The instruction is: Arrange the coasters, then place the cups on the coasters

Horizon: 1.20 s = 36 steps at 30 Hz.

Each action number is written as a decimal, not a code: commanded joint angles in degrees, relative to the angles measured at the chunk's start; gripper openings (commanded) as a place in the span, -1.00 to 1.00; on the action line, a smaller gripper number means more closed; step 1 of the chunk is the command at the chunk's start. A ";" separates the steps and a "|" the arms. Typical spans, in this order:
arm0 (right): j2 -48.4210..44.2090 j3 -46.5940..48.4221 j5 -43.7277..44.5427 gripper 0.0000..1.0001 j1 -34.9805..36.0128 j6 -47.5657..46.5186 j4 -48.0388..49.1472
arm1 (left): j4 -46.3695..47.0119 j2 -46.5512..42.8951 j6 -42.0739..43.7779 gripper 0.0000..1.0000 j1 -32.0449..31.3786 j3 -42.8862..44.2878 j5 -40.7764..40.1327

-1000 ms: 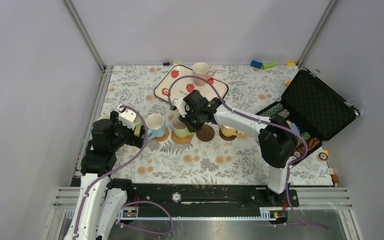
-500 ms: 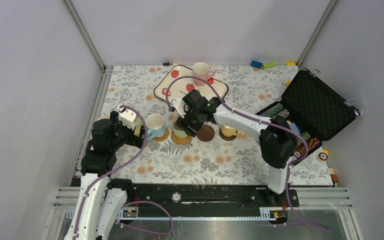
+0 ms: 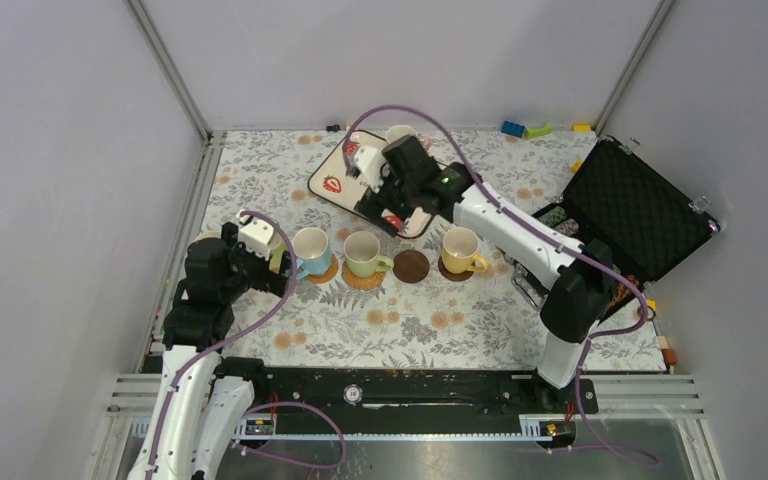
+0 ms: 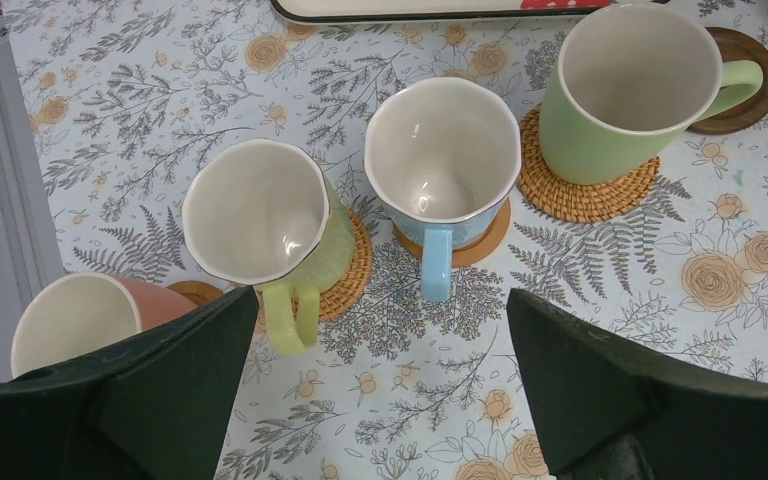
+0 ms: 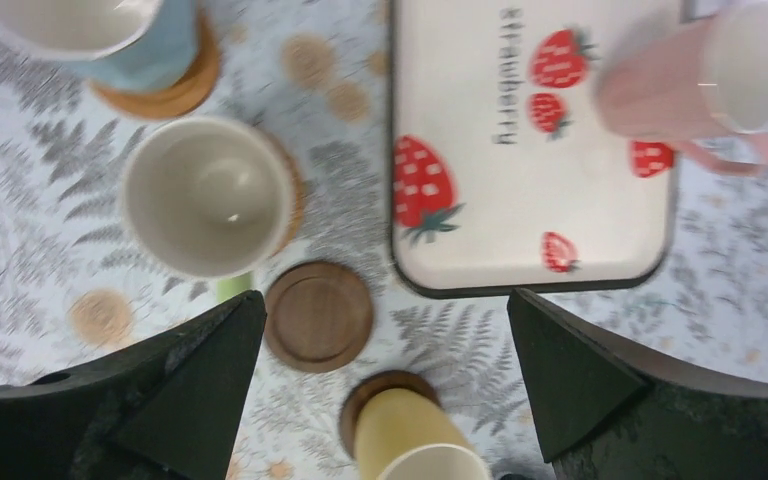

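Several cups stand in a row: a pink cup (image 4: 70, 320), a yellow-green cup (image 4: 255, 210) on a woven coaster (image 4: 350, 265), a light blue cup (image 3: 310, 245) on a tan coaster (image 4: 475, 245), a green cup (image 3: 363, 252) on a woven coaster (image 4: 580, 195), and a yellow cup (image 3: 459, 248) on a dark brown coaster (image 5: 385, 385). Between the green and yellow cups lies a bare dark brown coaster (image 3: 411, 265). Another pink cup (image 5: 700, 80) stands on the strawberry tray (image 5: 530, 200). My right gripper (image 3: 380, 210) hangs open and empty above the tray's near edge. My left gripper (image 3: 282, 268) is open and empty, just in front of the row's left end.
An open black case (image 3: 630, 215) with poker chips sits at the right. Small toy bricks (image 3: 525, 129) lie at the back edge. A metal frame rail (image 3: 195, 200) borders the floral mat on the left.
My right gripper has opened, let go of the green cup on its woven coaster, and risen back toward the tray. The left arm has not moved.
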 commanded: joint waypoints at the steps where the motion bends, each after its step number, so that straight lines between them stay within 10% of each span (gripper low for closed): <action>1: -0.27 7.77 1.41 0.99 -6.25 1.16 -0.35 | 2.92 0.34 0.54 0.97 0.28 0.19 0.88; 16: 29.92 47.22 31.51 0.99 -18.91 -1.08 0.86 | 3.30 2.04 0.45 0.98 0.69 0.33 0.55; 22: 34.88 45.23 39.55 0.99 -21.12 -11.63 17.79 | 3.47 2.98 0.50 0.98 0.74 0.49 -0.37; 36: 46.05 51.60 25.18 0.99 -26.04 -17.05 27.77 | 4.28 4.04 0.54 0.97 0.78 0.16 -2.38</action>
